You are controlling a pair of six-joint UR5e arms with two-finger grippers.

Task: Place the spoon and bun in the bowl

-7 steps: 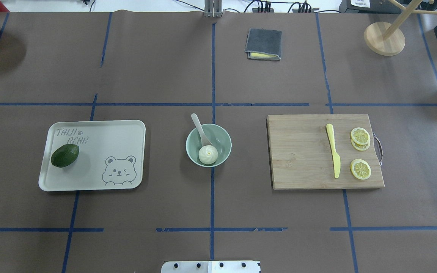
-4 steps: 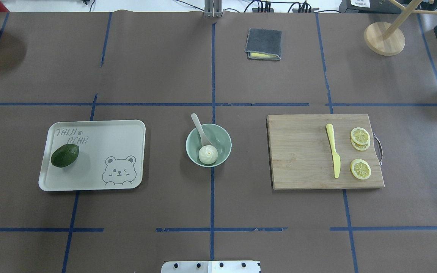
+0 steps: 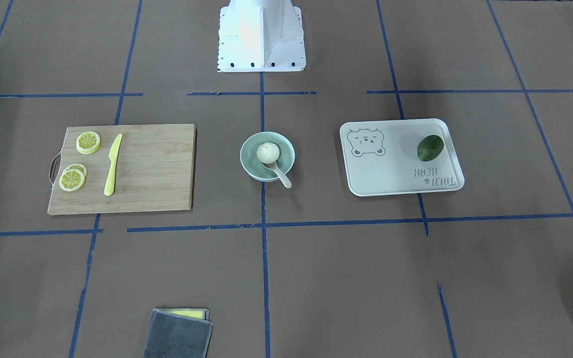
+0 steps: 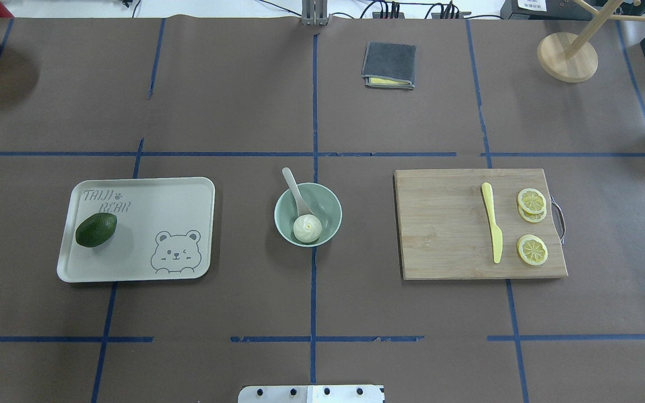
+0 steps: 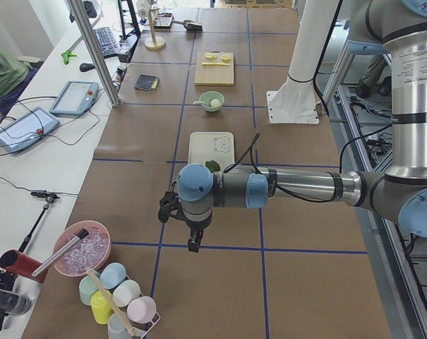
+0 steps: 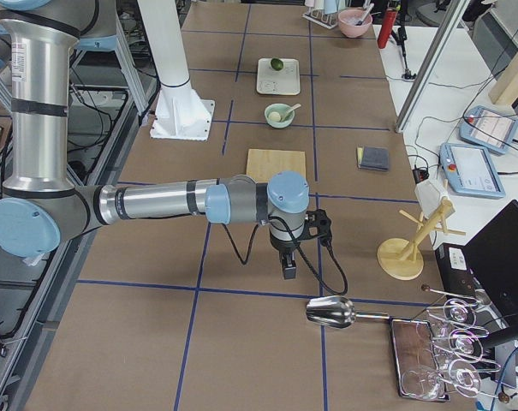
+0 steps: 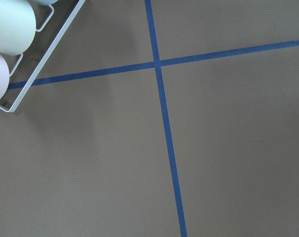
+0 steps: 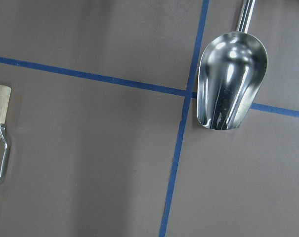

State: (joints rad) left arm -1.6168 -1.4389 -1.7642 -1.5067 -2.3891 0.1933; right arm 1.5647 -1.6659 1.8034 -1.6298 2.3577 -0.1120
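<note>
The mint-green bowl (image 4: 327,208) stands at the table's middle. The white bun (image 4: 307,228) lies inside it. The pale spoon (image 4: 294,187) rests with its scoop in the bowl and its handle over the far rim. The bowl (image 3: 247,160), bun (image 3: 268,152) and spoon (image 3: 282,177) also show in the front-facing view. My left gripper (image 5: 193,244) hangs far off at the table's left end, and my right gripper (image 6: 288,270) hangs at the right end. Both show only in side views, so I cannot tell whether they are open or shut.
A bear tray (image 4: 149,224) with an avocado (image 4: 96,229) lies left of the bowl. A cutting board (image 4: 445,224) with a yellow knife (image 4: 492,226) and lemon slices (image 4: 532,249) lies to its right. A grey cloth (image 4: 389,64) lies at the back. A metal scoop (image 8: 231,81) is under the right wrist.
</note>
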